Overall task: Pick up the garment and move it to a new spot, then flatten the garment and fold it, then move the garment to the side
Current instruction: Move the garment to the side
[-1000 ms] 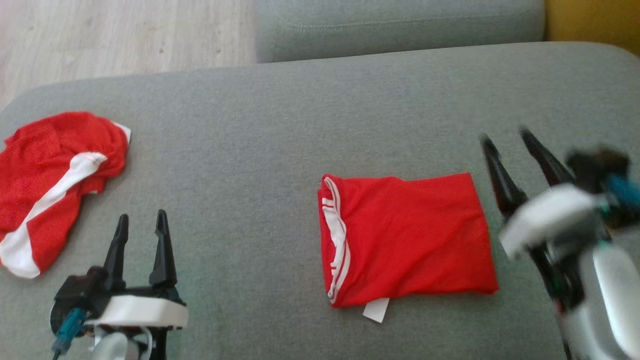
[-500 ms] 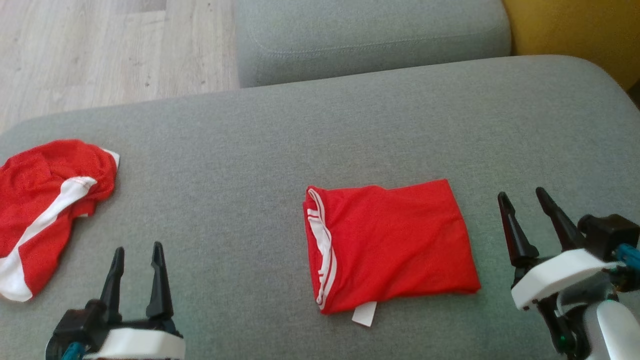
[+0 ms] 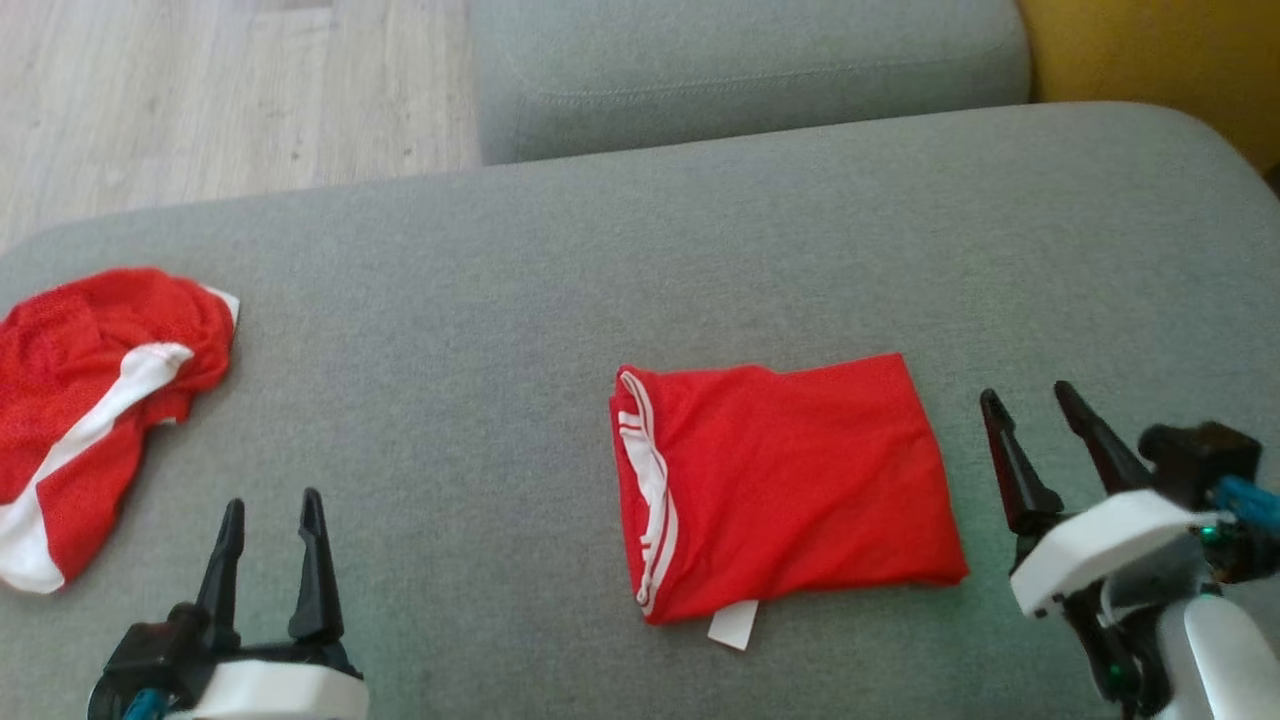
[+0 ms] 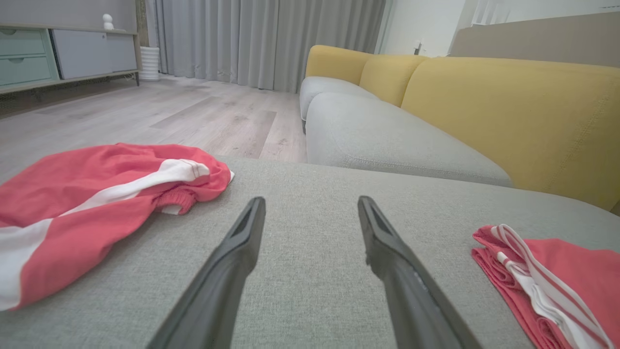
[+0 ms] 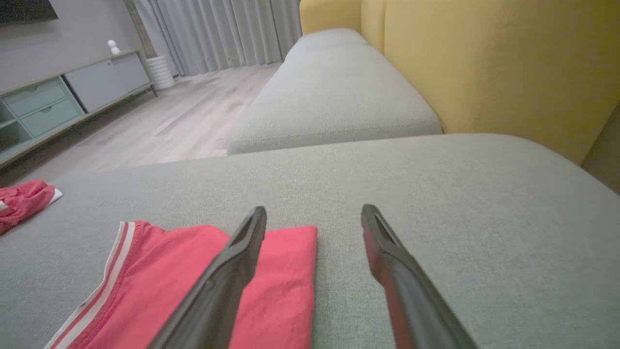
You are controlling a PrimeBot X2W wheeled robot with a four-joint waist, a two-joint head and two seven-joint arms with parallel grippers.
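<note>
Garment (image 3: 790, 490) lies folded on the cushion (image 3: 600, 250); right pincer (image 3: 1026, 392) at its 3 o'clock, left pincer (image 3: 272, 500) at 9 o'clock, both gaping, empty.

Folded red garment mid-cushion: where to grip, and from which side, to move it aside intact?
Take the folded red garment by its right edge, low from the right, with the open right gripper beside it. That edge looks like a straight closed fold, so one pinch should catch all layers; the striped hem on the left shows loose ends likelier to splay.
</note>
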